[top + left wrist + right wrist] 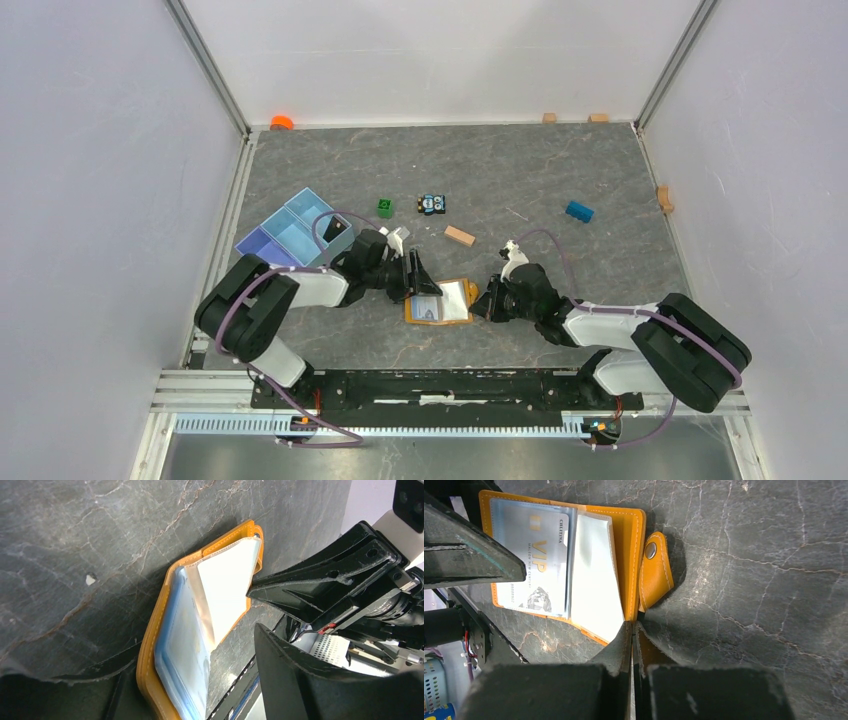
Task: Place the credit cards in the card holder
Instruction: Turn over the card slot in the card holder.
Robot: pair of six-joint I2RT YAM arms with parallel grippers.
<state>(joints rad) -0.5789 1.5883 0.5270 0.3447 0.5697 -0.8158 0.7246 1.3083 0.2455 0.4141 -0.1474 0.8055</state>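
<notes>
One light-blue card (531,555) lay pocketed in the open holder (631,540) between your arms. Your right gripper (631,625) was clenched at its edge, your left gripper (420,278) released over it. Next, I judged, you needed the other card.

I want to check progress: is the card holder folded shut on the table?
No, the card holder lies open, and a pale card printed VIP sits inside it.
</notes>
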